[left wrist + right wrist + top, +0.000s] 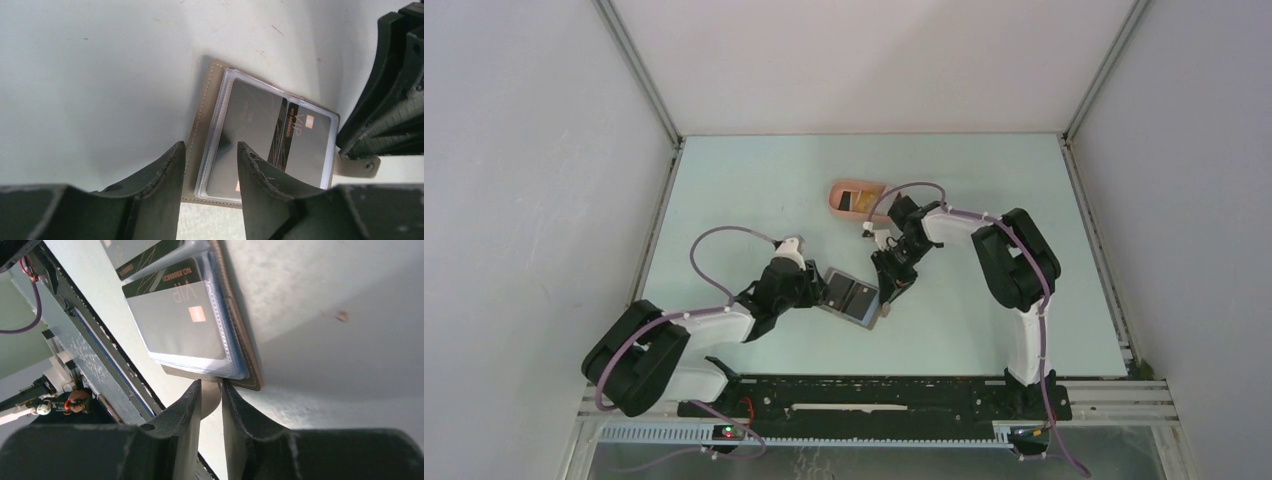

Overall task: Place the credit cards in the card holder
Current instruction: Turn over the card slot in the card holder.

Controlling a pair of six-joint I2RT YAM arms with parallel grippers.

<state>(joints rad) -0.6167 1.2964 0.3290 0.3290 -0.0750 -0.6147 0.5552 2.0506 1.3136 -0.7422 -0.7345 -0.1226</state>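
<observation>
Credit cards (305, 150) sit tucked in the clear plastic sleeves (220, 100) of the card holder (852, 297). It lies folded open and flat on the pale green table (754, 190), in the nearer half, between the two claws. The left gripper (210, 146) stands about half spread over one side of the holder. One finger (160, 180) comes down just outside the stitched border and the other over the sleeves. The border and sleeve edges lie flat in the gap, so nothing is pinched; whether the tips press on the holder cannot be told. The right gripper (211, 385) has its jaws close together on the holder's small closing tab (210, 400), which fills the narrow gap between the fingers at the opposite side. The holder is a soft, matte grey-tan material like leather, with pale stitching along its rim and rounded corners; the tab carries a small round snap. The sleeves are glossy, stacked in several layers, and throw back glare. Through them show a dark card (250, 120) crossed by fine golden lines and a card marked VIP (175, 325), which has a small orange square and a dark strip of print along one edge. Well apart, toward the far side of the table, a salmon-pink oval tray (836, 203) holds another card (857, 201). Both claws' fingers are black moulded plastic with scuffed inner faces.
</observation>
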